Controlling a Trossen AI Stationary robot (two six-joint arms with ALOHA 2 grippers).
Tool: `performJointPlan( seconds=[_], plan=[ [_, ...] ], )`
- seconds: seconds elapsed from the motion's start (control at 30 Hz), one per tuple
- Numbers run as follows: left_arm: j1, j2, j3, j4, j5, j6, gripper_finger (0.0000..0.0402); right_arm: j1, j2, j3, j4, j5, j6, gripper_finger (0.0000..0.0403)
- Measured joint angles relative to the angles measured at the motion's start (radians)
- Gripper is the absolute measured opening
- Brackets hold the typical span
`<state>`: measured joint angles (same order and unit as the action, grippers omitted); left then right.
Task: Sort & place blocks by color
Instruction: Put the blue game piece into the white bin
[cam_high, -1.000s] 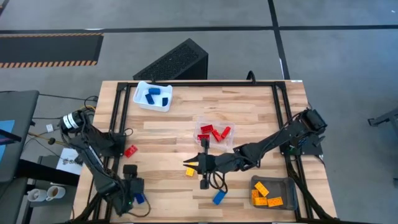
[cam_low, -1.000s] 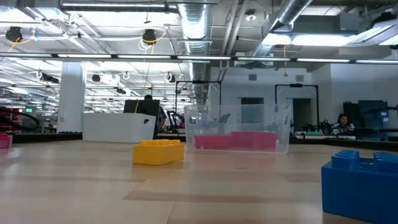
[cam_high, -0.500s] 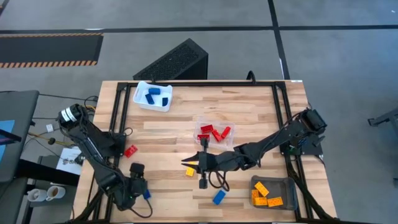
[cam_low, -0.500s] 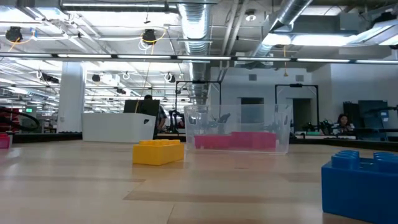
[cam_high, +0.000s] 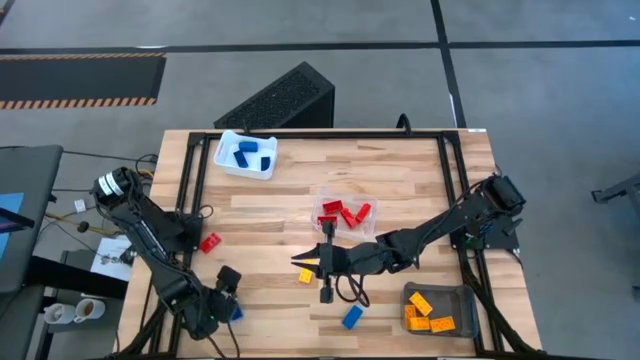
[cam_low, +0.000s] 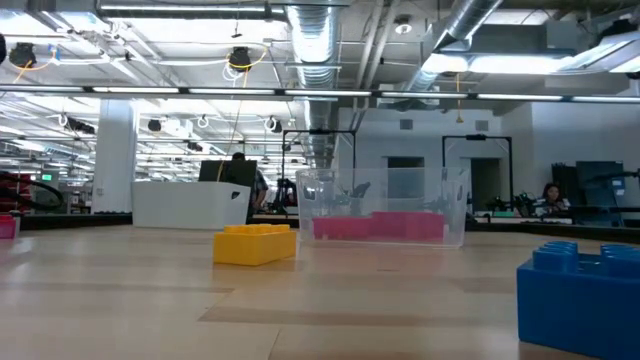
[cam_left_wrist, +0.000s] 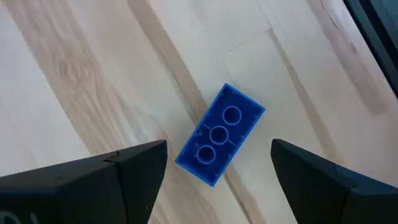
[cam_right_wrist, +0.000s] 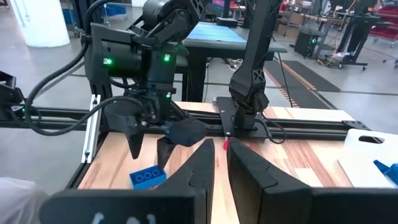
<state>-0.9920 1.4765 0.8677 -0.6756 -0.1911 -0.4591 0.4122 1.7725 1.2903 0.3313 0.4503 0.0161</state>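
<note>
My left gripper (cam_high: 225, 303) (cam_left_wrist: 217, 157) hangs open near the table's near left corner, fingers pointing down. A blue block (cam_left_wrist: 221, 134) (cam_high: 234, 312) lies flat on the wood below it, between the two fingers and untouched. In the right wrist view this gripper (cam_right_wrist: 148, 148) stands just above that block (cam_right_wrist: 148, 178). My right gripper (cam_high: 298, 264) (cam_right_wrist: 219, 149) is slightly open and raised mid-table, over a yellow block (cam_high: 305, 277) (cam_low: 255, 243) that rests on the table. Another blue block (cam_high: 351, 317) (cam_low: 580, 295) and a red block (cam_high: 209, 243) lie loose.
A white tray (cam_high: 228, 160) at the far left holds blue blocks. A clear tray (cam_high: 372, 228) (cam_low: 455, 215) mid-table holds red ones. A grey tray (cam_high: 462, 300) at the near right holds yellow-orange ones. A black frame (cam_high: 190, 190) runs along the table's sides.
My left arm has swung a little, and its wrist has turned above the blue block while the gripper shifted slightly toward the table's right. The right arm and the other blocks have kept still.
</note>
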Motion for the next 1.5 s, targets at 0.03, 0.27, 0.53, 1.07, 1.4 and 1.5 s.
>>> performJointPlan(
  seconds=[0.03,0.27,0.53,1.07,1.4,1.5],
  plan=[
    [0.0,0.0,0.0,0.001,0.0,0.023,0.0272,0.0,0.0,0.0,0.0,0.0,0.0,0.0067],
    [0.009,-0.001,-0.024,0.019,0.03,0.104,0.0272,0.0,0.0,0.0,0.0,0.0,0.002,0.0067],
    [0.042,-0.001,-0.035,0.038,0.036,0.153,0.0272,0.0,0.0,0.0,0.0,0.0,0.002,0.0067],
    [0.079,0.153,-0.03,0.066,0.132,0.231,0.0266,0.0,0.0,0.0,-0.006,0.0,0.002,0.0067],
    [0.125,0.151,-0.026,0.062,0.129,0.205,0.0106,0.0,0.0,0.0,-0.008,0.0,0.002,0.0067],
    [0.158,0.143,-0.017,0.039,0.079,0.147,0.0102,0.0,0.0,0.0,-0.008,0.0,0.002,0.0067]
  ],
)
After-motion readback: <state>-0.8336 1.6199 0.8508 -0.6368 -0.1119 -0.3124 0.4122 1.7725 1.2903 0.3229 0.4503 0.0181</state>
